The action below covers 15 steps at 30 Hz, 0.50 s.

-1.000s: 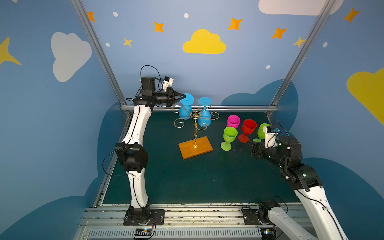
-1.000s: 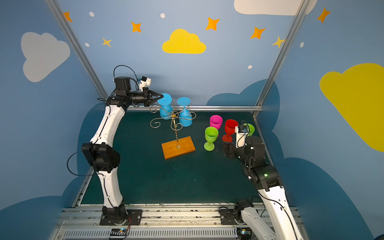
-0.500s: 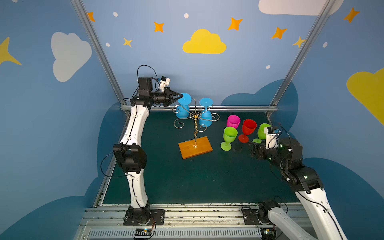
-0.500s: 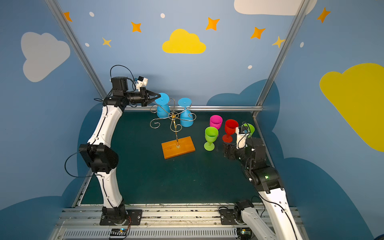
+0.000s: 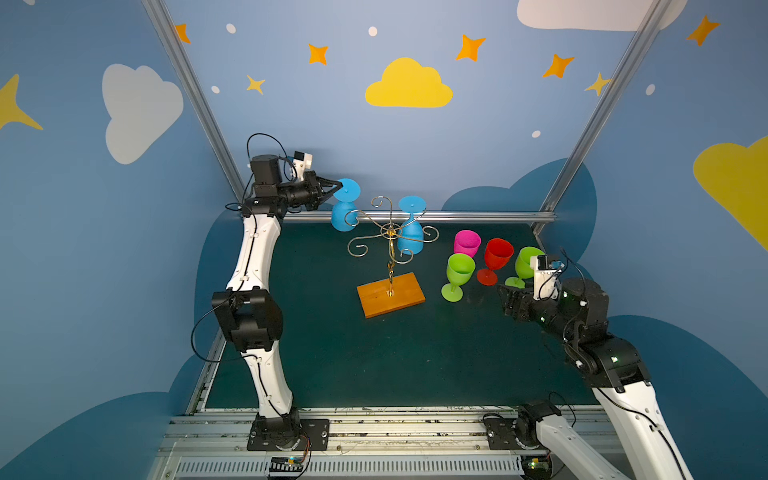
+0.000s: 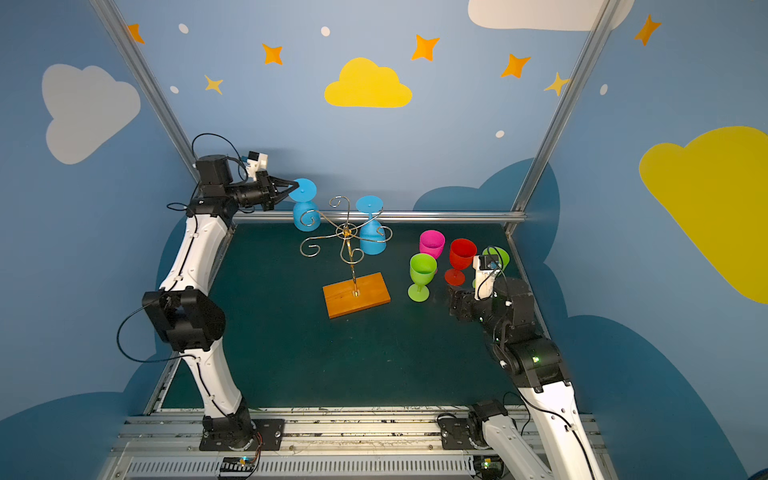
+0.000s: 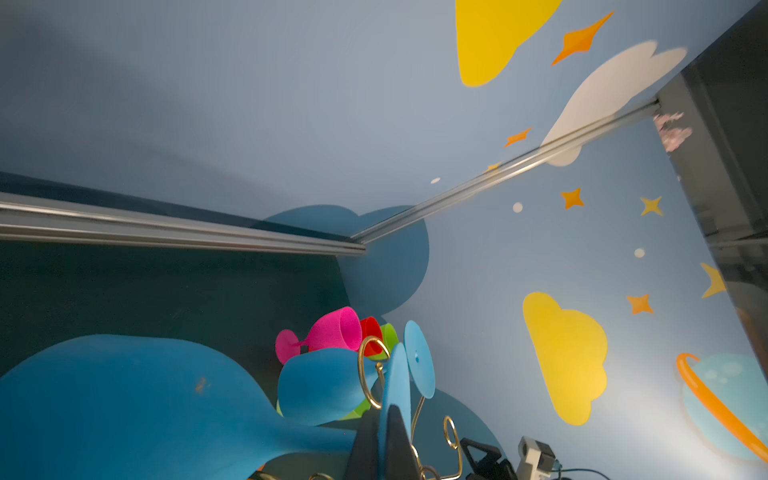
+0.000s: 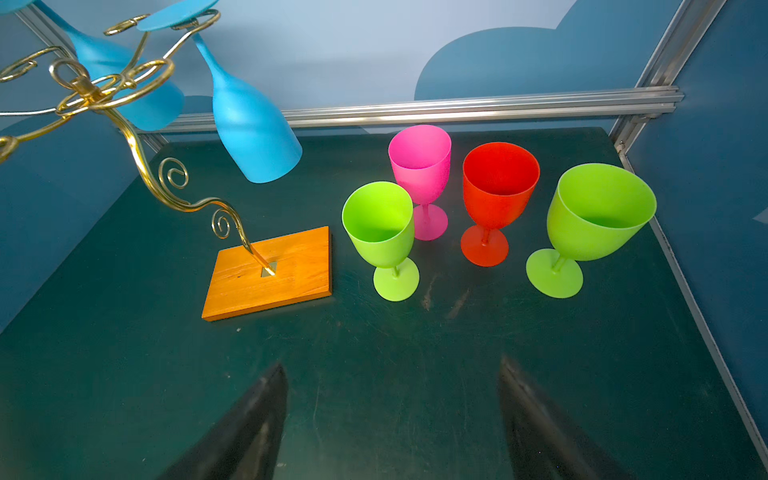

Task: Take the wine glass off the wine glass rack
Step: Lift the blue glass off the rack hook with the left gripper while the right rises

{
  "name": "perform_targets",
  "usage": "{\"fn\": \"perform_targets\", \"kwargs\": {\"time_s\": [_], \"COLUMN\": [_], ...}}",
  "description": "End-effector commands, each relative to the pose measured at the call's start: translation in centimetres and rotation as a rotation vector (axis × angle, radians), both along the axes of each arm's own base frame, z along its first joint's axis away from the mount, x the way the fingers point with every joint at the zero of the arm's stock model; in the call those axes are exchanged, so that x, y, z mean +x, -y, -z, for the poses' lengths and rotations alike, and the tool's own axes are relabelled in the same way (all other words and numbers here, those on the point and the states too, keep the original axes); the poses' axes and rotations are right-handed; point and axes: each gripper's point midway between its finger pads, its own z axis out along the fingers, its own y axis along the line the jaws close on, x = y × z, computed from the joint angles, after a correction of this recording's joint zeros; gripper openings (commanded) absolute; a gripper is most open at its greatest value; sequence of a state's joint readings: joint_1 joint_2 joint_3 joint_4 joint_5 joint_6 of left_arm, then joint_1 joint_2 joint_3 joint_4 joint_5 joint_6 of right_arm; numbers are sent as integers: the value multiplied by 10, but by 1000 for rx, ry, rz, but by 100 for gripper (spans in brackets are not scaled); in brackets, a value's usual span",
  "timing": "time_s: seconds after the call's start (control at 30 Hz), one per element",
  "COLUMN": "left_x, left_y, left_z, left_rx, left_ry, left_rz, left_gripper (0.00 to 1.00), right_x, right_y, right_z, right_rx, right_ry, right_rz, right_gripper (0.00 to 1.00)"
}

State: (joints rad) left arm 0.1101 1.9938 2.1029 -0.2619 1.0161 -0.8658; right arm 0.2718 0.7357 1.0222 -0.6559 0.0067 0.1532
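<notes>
Over the last second the left jaws, pinched shut on the foot of the blue wine glass point(image 5: 341, 218), have drawn it leftward to a curled arm tip of the wine glass rack point(image 5: 399, 293); a second blue glass point(image 5: 410, 243) hangs on the rack. The right jaws gape empty high over the dark green worktop point(image 5: 374, 365) beside four upright glasses point(image 5: 498, 253), within blue walls point(image 5: 498, 124) painted with clouds and stars.

left fingers point(image 7: 398, 451) pinched shut up high, right fingers point(image 8: 253, 424) spread wide up high too.
</notes>
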Motion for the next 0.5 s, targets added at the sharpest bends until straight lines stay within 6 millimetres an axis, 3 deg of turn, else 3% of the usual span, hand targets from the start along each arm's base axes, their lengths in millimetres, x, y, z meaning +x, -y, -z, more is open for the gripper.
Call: {"fn": "perform_targets", "kwargs": {"time_s": [0.0,0.13,0.3,0.47], "left_x": [-14,-27,-48,-71], "left_y": [-25,-39,-34,-28], "left_z": [-62,-87,-109,-139], "left_rx": [-79,-125,-151,-185], "left_ry": [163,216,258,316], "left_rz": [-35,-59,-21,28], "left_gripper": [3,3,3,3], "right_x": [0,1,4,3], "right_y": [-2,-12,-25,-45], "right_z": [-15,-27,-44,-76], "right_rx": [7,36,62,92], "right_ry": [49,100,161,281], "right_rz": [-17,-67,-142,-259], "right_gripper": [78,79,79,79]}}
